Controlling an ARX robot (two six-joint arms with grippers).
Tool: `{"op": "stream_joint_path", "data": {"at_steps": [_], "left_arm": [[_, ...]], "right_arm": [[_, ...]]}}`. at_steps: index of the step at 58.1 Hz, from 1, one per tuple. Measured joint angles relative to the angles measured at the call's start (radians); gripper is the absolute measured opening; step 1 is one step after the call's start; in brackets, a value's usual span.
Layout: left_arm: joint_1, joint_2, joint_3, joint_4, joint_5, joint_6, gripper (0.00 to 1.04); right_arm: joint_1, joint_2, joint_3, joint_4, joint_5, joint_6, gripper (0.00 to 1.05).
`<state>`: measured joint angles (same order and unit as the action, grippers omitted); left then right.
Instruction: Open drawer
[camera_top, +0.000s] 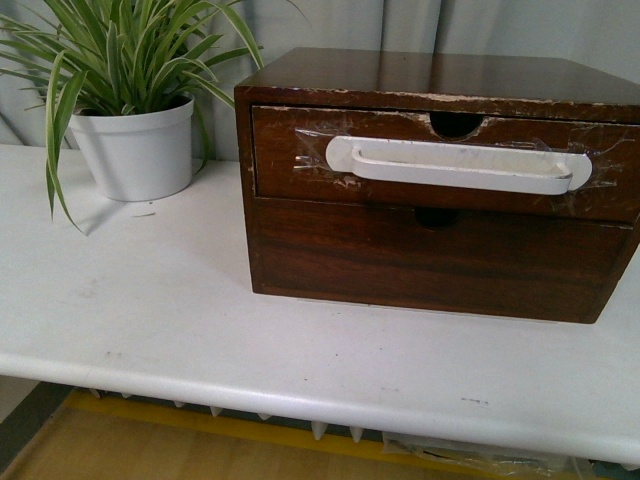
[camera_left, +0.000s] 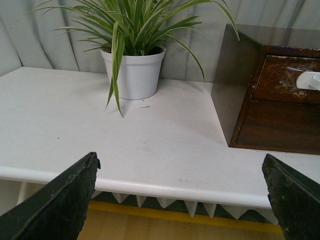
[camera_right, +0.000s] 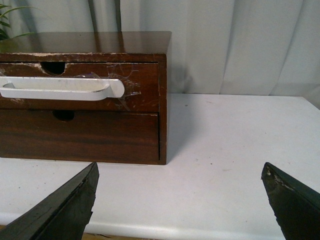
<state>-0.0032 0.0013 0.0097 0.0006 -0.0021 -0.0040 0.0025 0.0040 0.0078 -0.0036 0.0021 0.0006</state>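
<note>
The drawer (camera_top: 290, 155) is the upper front of a dark brown wooden box (camera_top: 440, 75) on the white table (camera_top: 150, 300). It has a long white handle (camera_top: 458, 164) taped on, a chipped top edge and a half-round notch, and it sits flush, shut. It also shows in the left wrist view (camera_left: 282, 77) and the right wrist view (camera_right: 140, 82). Neither arm shows in the front view. My left gripper (camera_left: 182, 172) is open and empty, back at the table's front edge, left of the box. My right gripper (camera_right: 180, 182) is open and empty, at the front edge, right of the box.
A plain lower drawer front (camera_top: 430, 260) without a handle lies under the drawer. A spider plant in a white pot (camera_top: 135, 148) stands at the back left. A grey curtain (camera_right: 240, 45) hangs behind. The table's front edge (camera_top: 300, 385) has wooden floor below.
</note>
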Motion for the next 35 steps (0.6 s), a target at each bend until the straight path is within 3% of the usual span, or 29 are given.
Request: {"op": "stream_joint_path", "data": {"at_steps": [35], "left_arm": [[0.000, 0.000, 0.000, 0.000, 0.000, 0.000, 0.99]], "right_arm": [[0.000, 0.000, 0.000, 0.000, 0.000, 0.000, 0.96]]}}
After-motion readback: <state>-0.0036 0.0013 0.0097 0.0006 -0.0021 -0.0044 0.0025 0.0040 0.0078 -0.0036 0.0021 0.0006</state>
